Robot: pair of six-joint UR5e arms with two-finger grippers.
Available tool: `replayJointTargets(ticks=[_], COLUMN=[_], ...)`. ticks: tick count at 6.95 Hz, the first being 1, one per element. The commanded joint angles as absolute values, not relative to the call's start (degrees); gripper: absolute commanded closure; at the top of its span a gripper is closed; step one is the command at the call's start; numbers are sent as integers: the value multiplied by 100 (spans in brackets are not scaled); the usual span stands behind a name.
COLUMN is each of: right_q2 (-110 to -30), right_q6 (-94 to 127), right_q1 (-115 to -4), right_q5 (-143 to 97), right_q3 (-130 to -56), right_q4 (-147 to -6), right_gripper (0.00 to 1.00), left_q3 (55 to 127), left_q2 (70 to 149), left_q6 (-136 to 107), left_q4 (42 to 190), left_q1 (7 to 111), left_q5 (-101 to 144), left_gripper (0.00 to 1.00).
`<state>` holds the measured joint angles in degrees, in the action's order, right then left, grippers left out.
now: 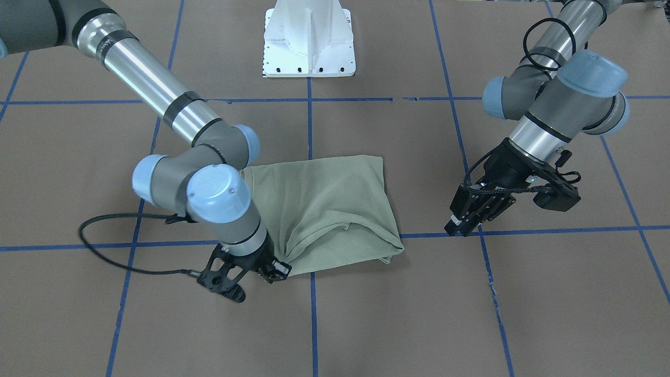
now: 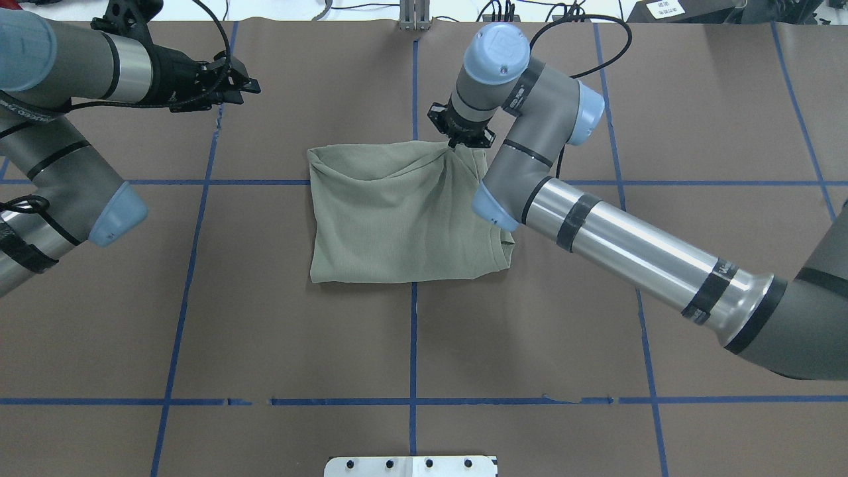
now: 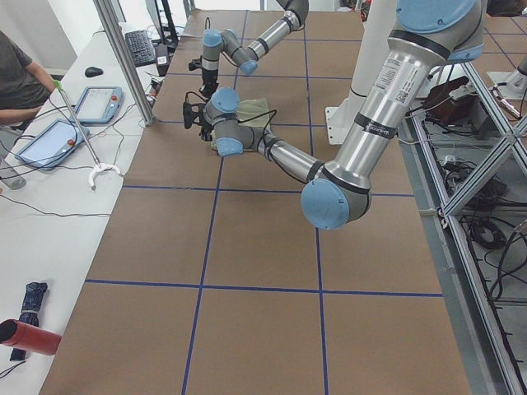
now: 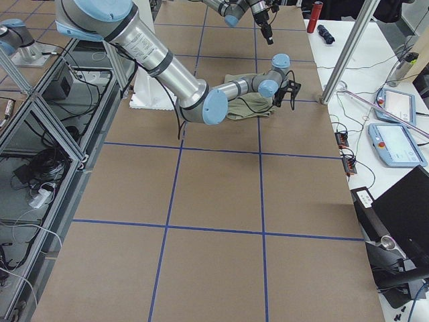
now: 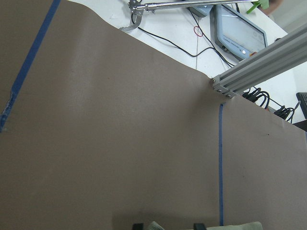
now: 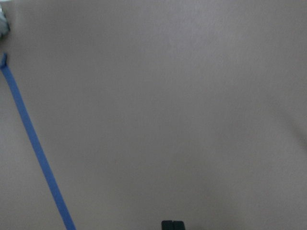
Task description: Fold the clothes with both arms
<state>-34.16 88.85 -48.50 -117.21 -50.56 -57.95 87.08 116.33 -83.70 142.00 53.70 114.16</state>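
1. Far left of the front-facing view: your right arm (image 1: 152, 78) slants down from the upper left corner, and its upper end is cut off by the frame. Its wrist joints sit in front of the shirt's left edge, so you can't see that edge there.
2. Lower left of centre: the right gripper (image 1: 279, 269) is down at the table (image 1: 523, 314), jaws pinched shut on a corner of the shirt. The creases all run into that one spot. The right wrist view is blurry. It only catches two black fingertips (image 6: 168, 225) pressed together at its bottom edge, and the grip itself is out of frame.
3. Centre: the sage-green shirt (image 1: 324, 204) lies on the brown table, folded into a rough rectangle. It sits across the middle blue tape line (image 1: 312, 324), with a bunched fold near its lower edge. Whatever is under the top layer is hidden.
4. Right of centre: the left gripper (image 1: 463, 226) hangs tilted over the table, near the shirt's lower right corner but apart from it. In the left wrist view its fingertips (image 5: 138, 226) stand apart at the bottom edge, so its jaws are open. A sliver of shirt shows beside them, mostly cut off.
5. Upper right: the left arm (image 1: 555, 115) runs out of the top of the frame.
6. In both side views the grippers are too small to read.
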Motion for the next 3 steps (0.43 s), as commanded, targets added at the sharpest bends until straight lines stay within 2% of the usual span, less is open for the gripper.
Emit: replayJointTargets(ticks=[1, 3], right_q2=[-3645, -4977], right_q6=[8667, 7602], right_q1=[-5307, -5702], right_q5=[-12127, -12425], right_q3=[-5218, -7015], right_q4=[-5879, -6798], right_gripper=[100, 100], left_q3=[8701, 8710], left_q2=[11628, 11287], left_q6=[-8358, -7189], left_q4=[14203, 14194], left_q1=[5370, 5457], left_q5=[11400, 11426], left_gripper=[54, 55])
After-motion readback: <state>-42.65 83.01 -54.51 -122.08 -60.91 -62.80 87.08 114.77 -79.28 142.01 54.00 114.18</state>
